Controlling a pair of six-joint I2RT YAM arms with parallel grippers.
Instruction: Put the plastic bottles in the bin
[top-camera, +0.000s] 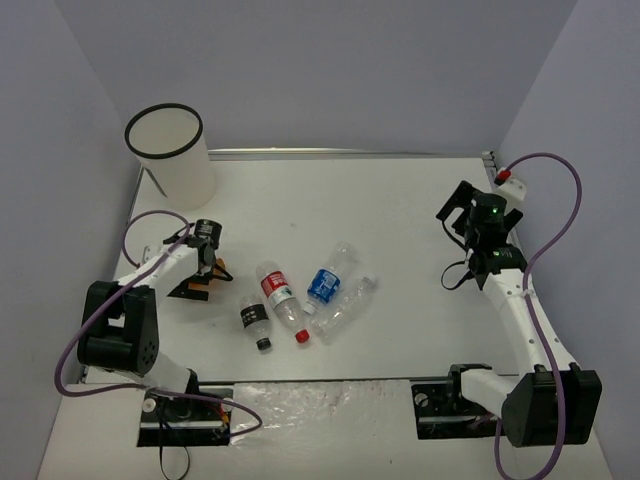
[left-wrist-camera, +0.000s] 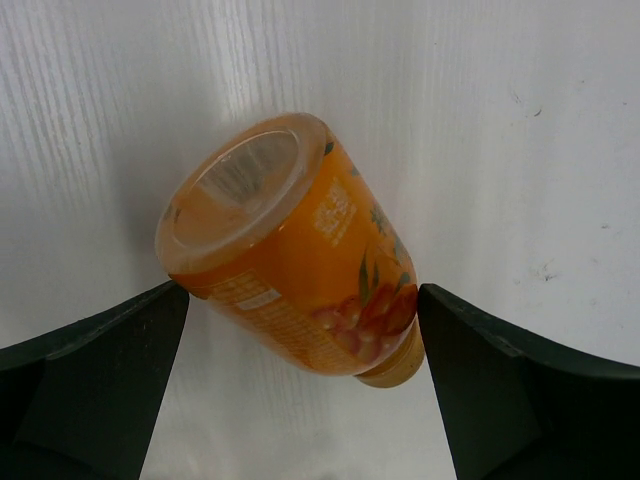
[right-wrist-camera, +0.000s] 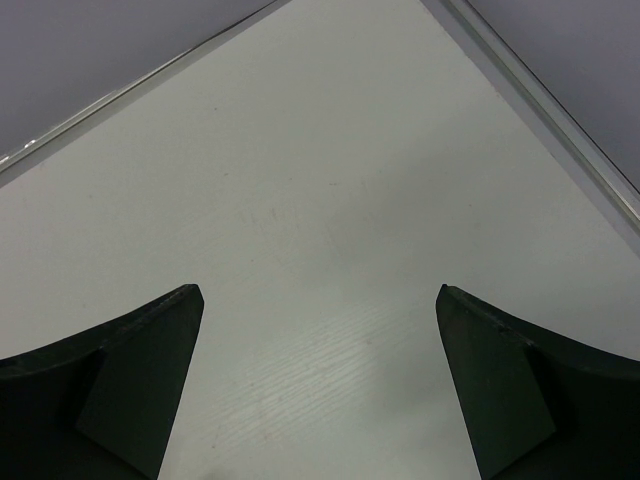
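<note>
The orange bottle (left-wrist-camera: 290, 265) lies on its side on the white table, its base toward the camera; in the top view (top-camera: 217, 267) it lies at the left. My left gripper (left-wrist-camera: 303, 292) is open, low over it, with one finger on each side (top-camera: 203, 272). The black-labelled bottle (top-camera: 255, 322), red-labelled bottle (top-camera: 280, 293), blue-labelled bottle (top-camera: 327, 278) and plain clear bottle (top-camera: 345, 305) lie together mid-table. The white bin (top-camera: 170, 155) stands upright at the back left. My right gripper (top-camera: 455, 208) is open and empty over bare table at the right (right-wrist-camera: 320, 292).
Grey walls close in the table on the left, back and right. A metal rail (right-wrist-camera: 540, 110) runs along the table's right edge and another along the back edge (top-camera: 340, 153). The arm bases and their cables sit at the near edge.
</note>
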